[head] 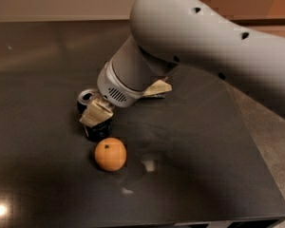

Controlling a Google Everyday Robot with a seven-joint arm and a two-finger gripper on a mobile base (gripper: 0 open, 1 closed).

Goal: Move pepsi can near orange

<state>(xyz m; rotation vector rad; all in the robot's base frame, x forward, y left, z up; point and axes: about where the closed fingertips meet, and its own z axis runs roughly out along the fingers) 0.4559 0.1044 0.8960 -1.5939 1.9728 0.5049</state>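
Observation:
The pepsi can [88, 99] shows as a dark can with a silver top, standing on the black table [47, 61] just behind the orange [110, 154]. A small gap separates the can's base from the orange. My gripper [94, 116] comes down from the big grey arm and is opening around the can. One cream fingertip [97, 112] lies across the can's front; the other finger is hidden behind the can. The orange is round, with a dark stem dot on top.
A cream-edged chip bag [157, 88] peeks out from under the arm, right of the can. The table's right edge [256, 146] drops to a grey floor. The front edge runs along the bottom.

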